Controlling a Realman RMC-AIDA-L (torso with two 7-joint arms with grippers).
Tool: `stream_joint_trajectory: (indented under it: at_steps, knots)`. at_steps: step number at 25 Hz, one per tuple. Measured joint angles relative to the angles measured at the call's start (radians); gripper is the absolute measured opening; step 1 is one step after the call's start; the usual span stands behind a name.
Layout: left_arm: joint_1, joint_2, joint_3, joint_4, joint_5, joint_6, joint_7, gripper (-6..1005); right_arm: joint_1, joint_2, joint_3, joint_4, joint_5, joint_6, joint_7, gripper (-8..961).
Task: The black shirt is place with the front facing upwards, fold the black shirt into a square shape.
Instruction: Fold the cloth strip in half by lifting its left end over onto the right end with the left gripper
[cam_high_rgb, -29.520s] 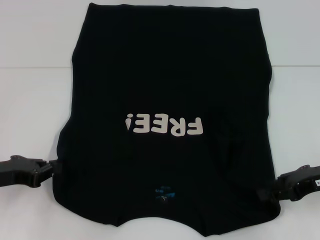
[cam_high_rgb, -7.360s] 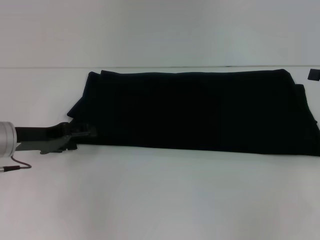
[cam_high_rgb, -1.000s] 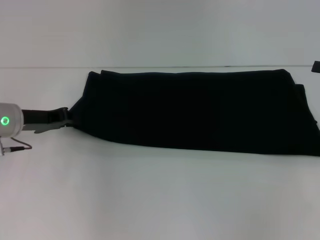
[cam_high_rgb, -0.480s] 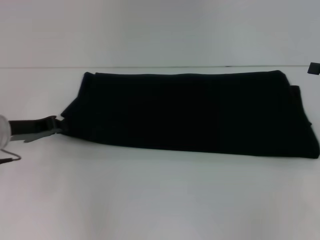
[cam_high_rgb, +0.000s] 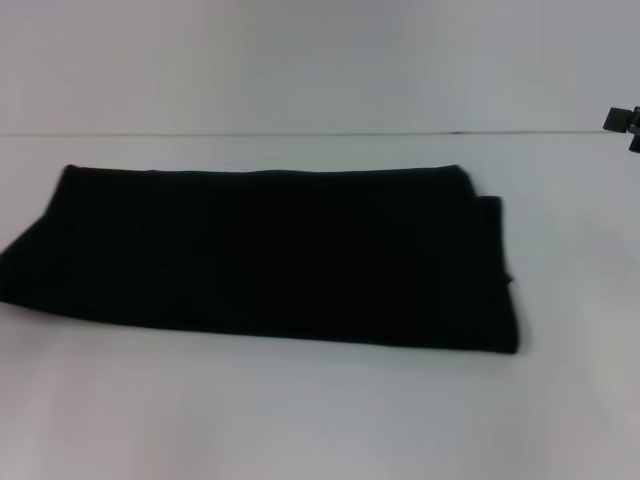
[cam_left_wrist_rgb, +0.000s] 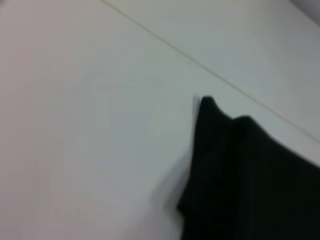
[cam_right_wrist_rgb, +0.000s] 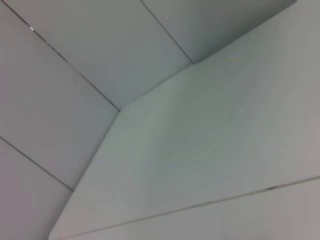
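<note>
On the white desk (cam_high_rgb: 320, 420) the black shirt (cam_high_rgb: 260, 255) lies folded into a long, low band, with its lettered front out of sight. Its far edge runs nearly parallel to the seam between two panels of the desk top, and a strip of bare desk lies between that seam and the cloth. At the shirt's right end a second layer of cloth shows just past the upper fold, set a little lower and stepped outward. The shirt's left end narrows and reaches the edge of the head view, so that tip cannot be seen whole.

No part of the left tool shows beside the shirt in the head view. The left wrist view shows a corner of the shirt (cam_left_wrist_rgb: 250, 175) rising from the desk in two small peaks, with bare desk all around that corner; that arm's own fingers do not show, so whether the left tool is wide or narrow cannot be told.

Well to the right of the shirt and beyond its far edge, a small dark piece of the right tool (cam_high_rgb: 625, 122) shows at the border of the head view, well apart from the cloth. Too little of it is visible to tell whether it is wide or narrow. The right wrist view shows only pale panels and their seams.
</note>
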Motion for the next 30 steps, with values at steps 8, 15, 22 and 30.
stream_joint_trajectory:
  at_steps: [8,15,22,30]
  knots:
    - [-0.092,-0.014,-0.129,-0.006,-0.223,0.358,0.123,66,-0.008,0.008,0.002,-0.001,0.017,0.006,-0.031,857]
    - [-0.378,-0.208,0.009,-0.110,-0.315,0.374,0.236,81,-0.065,-0.037,0.030,-0.016,0.062,-0.047,-0.070,857]
    - [-0.589,-0.230,0.066,-0.682,-0.477,-0.057,0.611,96,-0.113,-0.069,0.048,-0.059,0.061,-0.092,-0.106,856]
    - [-0.551,-0.230,-0.244,-1.028,-0.450,-0.042,1.171,154,-0.077,-0.071,0.032,-0.055,-0.049,-0.039,-0.097,855]
